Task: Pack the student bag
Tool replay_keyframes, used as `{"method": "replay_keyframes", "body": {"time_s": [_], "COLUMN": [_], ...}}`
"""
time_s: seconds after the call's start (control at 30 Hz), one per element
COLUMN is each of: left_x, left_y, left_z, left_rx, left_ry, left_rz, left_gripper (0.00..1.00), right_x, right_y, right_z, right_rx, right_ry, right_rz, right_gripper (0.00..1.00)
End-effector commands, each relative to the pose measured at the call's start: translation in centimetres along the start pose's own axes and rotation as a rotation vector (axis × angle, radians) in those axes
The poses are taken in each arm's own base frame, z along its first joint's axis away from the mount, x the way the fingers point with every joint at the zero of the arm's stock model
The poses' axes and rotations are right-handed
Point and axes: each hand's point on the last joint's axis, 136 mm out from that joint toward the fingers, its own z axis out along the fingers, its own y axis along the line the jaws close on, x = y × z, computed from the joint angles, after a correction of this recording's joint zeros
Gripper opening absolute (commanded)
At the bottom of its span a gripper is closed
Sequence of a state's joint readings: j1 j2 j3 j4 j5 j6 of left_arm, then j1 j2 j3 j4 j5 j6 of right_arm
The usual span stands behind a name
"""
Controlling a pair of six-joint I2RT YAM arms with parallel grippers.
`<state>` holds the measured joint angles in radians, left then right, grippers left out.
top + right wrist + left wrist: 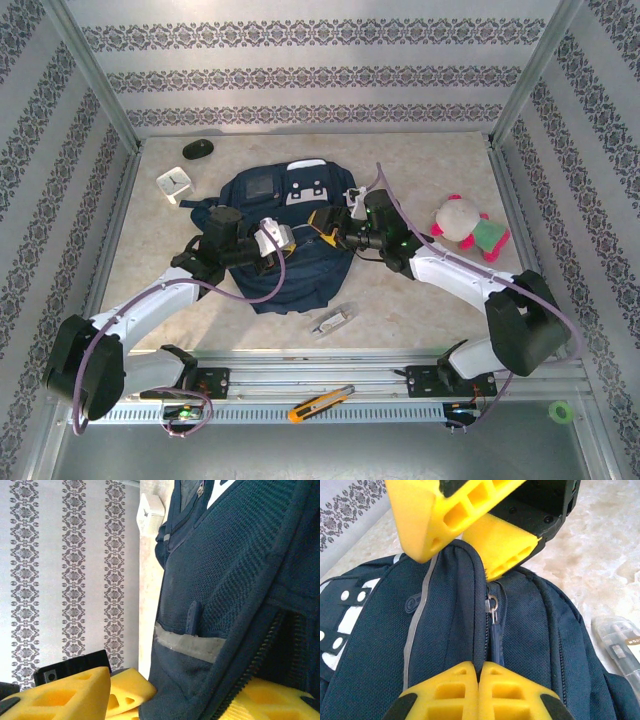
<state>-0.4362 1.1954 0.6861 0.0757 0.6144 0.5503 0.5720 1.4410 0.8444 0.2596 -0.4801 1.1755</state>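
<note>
The student bag [262,205], a dark navy backpack, lies flat in the middle of the table. My left gripper [287,240] comes in from the left over its lower half. In the left wrist view that gripper [480,667] is shut on a raised fold of navy fabric beside a zipper pull [494,625]. My right gripper [322,232] reaches in from the right and meets the same ridge. Its yellow fingers [432,525] are closing on the fold from both sides further along. In the right wrist view bag fabric [225,580] fills the space between its fingers [270,700].
A white, pink and green plush toy [470,225] lies right of the bag. A white square object [175,183] and a black oval one [198,149] lie at the back left. A clear plastic case [335,320] [620,645] sits just below the bag. A yellow utility knife [320,402] rests on the front rail.
</note>
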Motion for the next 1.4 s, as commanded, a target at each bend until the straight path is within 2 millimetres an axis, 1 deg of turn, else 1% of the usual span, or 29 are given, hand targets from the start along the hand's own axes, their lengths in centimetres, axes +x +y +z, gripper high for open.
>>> {"method": "replay_keyframes", "body": {"time_s": [0.0, 0.03, 0.07, 0.1, 0.17, 0.27, 0.37, 0.47, 0.57, 0.67, 0.77, 0.93, 1.1, 1.17, 1.27, 1.37], "left_x": [-3.0, -2.8, -2.4, -2.1, -2.2, -2.1, -1.7, -1.2, -0.3, 0.2, -0.3, -0.9, -1.7, -2.7, -4.8, -6.4], "left_y": [-1.2, -1.2, -0.4, 0.4, 1.4, 1.6, 0.3, -1.7, -2.0, -1.5, -0.8, -0.2, 0.6, 1.2, 1.9, 2.1], "left_z": [-1.1, -1.1, -1.2, -1.8, -2.8, -4.4, -5.4, -5.5, -5.6, -5.5, -4.8, -3.1, -1.8, -1.4, -0.7, 0.1], "left_rx": [0.086, 0.089, 0.042, -0.026, -0.11, -0.179, -0.195, -0.183, -0.227, -0.269, -0.275, -0.249, -0.239, -0.237, -0.216, -0.184], "left_ry": [-0.081, -0.059, -0.028, -0.005, 0.005, 0.002, 0.003, 0.042, 0.099, 0.11, 0.088, 0.069, 0.025, -0.02, -0.068, -0.104], "left_rz": [0.045, 0.008, -0.098, -0.207, -0.364, -0.598, -0.774, -0.859, -0.939, -0.979, -0.973, -0.977, -0.98, -0.967, -0.954, -0.948], "left_gripper": [0.05, 0.09, 0.2, 0.32, 0.37, 0.42, 0.46, 0.49, 0.51, 0.53, 0.53, 0.53, 0.54, 0.54, 0.53, 0.49], "right_x": [-3.3, -3.4, -3.7, -3.8, -3.5, -2.9, -2.3, -1.9, -1.5, -1.3, -1.1, -0.6, -0.3, -0.1, 0.1, 0.3], "right_y": [-0.5, -0.5, -0.5, -0.2, 0.7, 2.1, 3.2, 4.5, 6.3, 8.0, 9.0, 10.0, 10.4, 10.7, 10.9, 11.1], "right_z": [0.1, 0.1, -0.2, -0.5, -0.6, -0.6, -0.4, -0.3, -0.4, -0.8, -0.9, -0.6, -0.5, -0.4, 0.0, 0.4], "right_rx": [0.006, 0.005, -0.014, -0.032, -0.053, -0.077, -0.096, -0.121, -0.152, -0.175, -0.183, -0.199, -0.204, -0.207, -0.209, -0.208], "right_ry": [-0.171, -0.179, -0.226, -0.26, -0.284, -0.302, -0.314, -0.329, -0.349, -0.376, -0.39, -0.379, -0.373, -0.367, -0.352, -0.343], "right_rz": [0.022, 0.027, 0.041, 0.055, 0.05, 0.034, 0.025, 0.031, 0.023, 0.004, -0.013, -0.022, -0.028, -0.032, -0.041, -0.045], "right_gripper": [0.24, 0.2, 0.03, 0.0, 0.0, 0.0, 0.0, 0.0, 0.0, 0.0, 0.0, 0.0, 0.0, 0.0, 0.0, 0.0]}}
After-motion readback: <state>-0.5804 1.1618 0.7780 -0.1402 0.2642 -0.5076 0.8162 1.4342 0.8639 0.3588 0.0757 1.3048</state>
